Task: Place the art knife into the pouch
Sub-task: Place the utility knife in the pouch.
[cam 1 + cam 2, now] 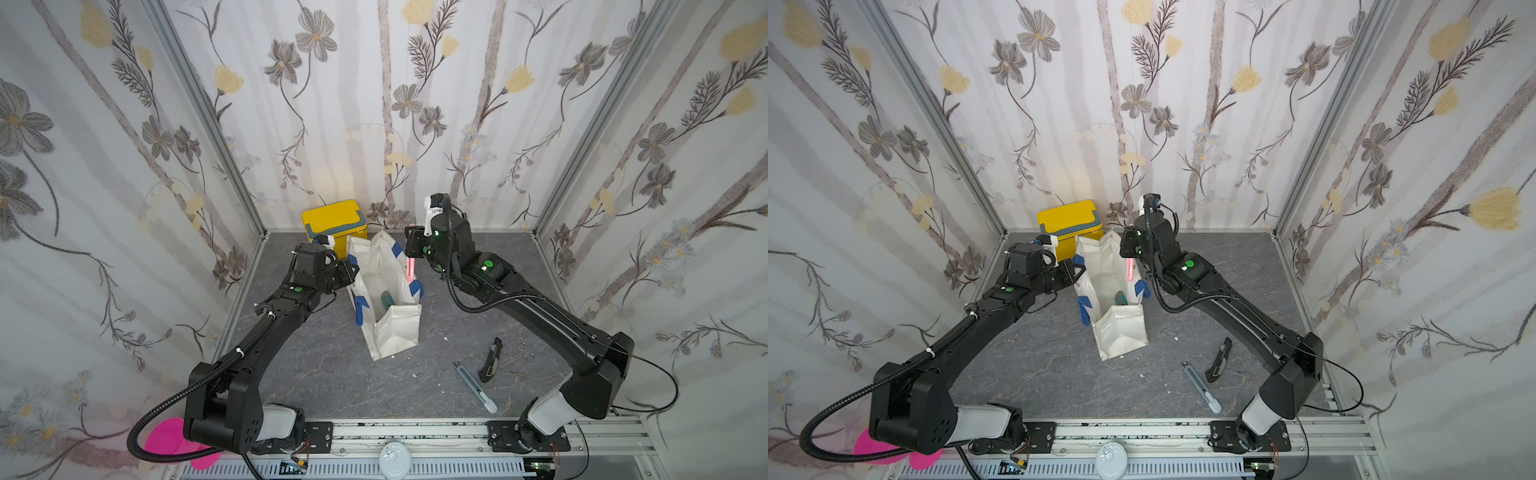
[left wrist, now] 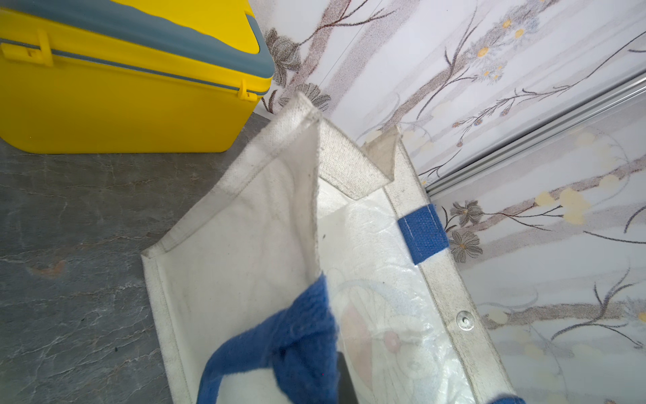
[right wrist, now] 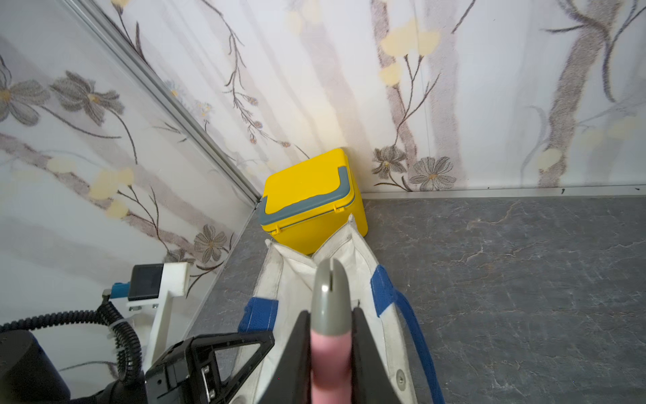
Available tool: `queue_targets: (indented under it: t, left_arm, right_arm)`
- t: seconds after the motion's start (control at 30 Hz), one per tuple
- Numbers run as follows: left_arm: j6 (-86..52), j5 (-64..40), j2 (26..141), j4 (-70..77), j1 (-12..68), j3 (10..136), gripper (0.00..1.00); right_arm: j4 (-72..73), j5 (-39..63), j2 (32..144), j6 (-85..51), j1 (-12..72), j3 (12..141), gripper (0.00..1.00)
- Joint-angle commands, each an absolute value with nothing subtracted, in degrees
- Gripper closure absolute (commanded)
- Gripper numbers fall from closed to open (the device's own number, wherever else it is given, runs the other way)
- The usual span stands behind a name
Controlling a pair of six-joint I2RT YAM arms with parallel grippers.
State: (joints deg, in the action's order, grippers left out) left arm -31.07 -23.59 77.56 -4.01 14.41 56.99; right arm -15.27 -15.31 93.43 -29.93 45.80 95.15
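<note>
Now the art knife [image 3: 330,293], clamped in the right gripper [image 3: 330,314], is best lowered into the pouch [image 1: 395,328] mouth just beneath, held open by the closed left gripper [image 1: 349,272].

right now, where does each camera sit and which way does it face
Top views: high in front, looking down; left arm, right arm, white tote bag, yellow box.
Left wrist: at the bag's rim, facing its mouth; a dark finger sliver.
Right wrist: above the bag, facing the box; right gripper clamps the pink art knife.
Shared: bag, box.
</note>
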Motion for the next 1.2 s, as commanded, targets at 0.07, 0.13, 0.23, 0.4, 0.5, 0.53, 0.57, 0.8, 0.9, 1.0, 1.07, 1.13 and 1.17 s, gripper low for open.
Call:
queue_targets:
  t: [0.07, 0.13, 0.23, 0.4, 0.5, 0.53, 0.57, 0.8, 0.9, 1.0, 1.07, 1.13, 1.17]
  left_arm:
    - [-31.54, -23.78, 77.65, -1.75, 14.41, 56.78, 1.0]
    - [-31.4, -23.58, 77.61, -1.76, 14.41, 56.78, 1.0]
    - [-31.42, -23.64, 77.77, -1.58, 14.41, 56.77, 1.0]
    - [-31.29, -23.6, 78.04, -1.49, 14.37, 56.56, 1.0]
    - [-31.28, -23.52, 78.22, -1.65, 14.36, 56.56, 1.0]
    - [-31.15, -23.55, 78.2, -1.59, 14.37, 56.59, 1.0]
    - [-31.17, -23.41, 78.09, -1.6, 14.41, 56.48, 1.0]
    - [-30.81, -22.95, 77.85, -2.1, 14.41, 56.63, 1.0]
    - [-30.76, -22.84, 77.74, -2.1, 14.41, 56.69, 1.0]
    - [-30.64, -22.74, 77.61, -2.2, 14.41, 56.69, 1.0]
    - [-30.64, -22.76, 77.56, -2.35, 14.41, 56.73, 1.0]
    - [-30.55, -22.62, 77.46, -2.43, 14.38, 56.71, 1.0]
    - [-30.51, -22.53, 77.39, -2.51, 14.38, 56.77, 1.0]
  right_arm:
    - [-13.64, -11.94, 98.59, -30.97, 45.88, 95.75, 1.0]
    - [-13.04, -10.41, 100.17, -31.45, 45.97, 95.8, 1.0]
    - [-12.48, -9.0, 102.29, -31.77, 46.44, 95.8, 1.0]
    - [-12.46, -7.6, 105.29, -32.14, 46.58, 95.8, 1.0]
    - [-12.74, -7.26, 107.21, -32.63, 48.6, 95.39, 1.0]
    - [-12.61, -6.68, 107.92, -33.07, 48.59, 95.15, 1.0]
    - [-12.66, -5.94, 108.68, -33.37, 48.52, 95.02, 1.0]
    - [-13.29, -3.18, 109.77, -34.21, 48.56, 95.02, 0.45]
    - [-13.67, -4.11, 107.18, -32.94, 48.55, 94.6, 0.19]
    - [-13.71, -5.36, 103.07, -31.59, 48.56, 93.26, 0.0]
    - [-13.57, -7.39, 99.77, -31.08, 48.54, 91.42, 0.0]
    - [-12.94, -9.63, 95.9, -30.25, 48.55, 88.69, 0.0]
    - [-12.55, -10.97, 93.6, -29.93, 48.51, 86.82, 0.01]
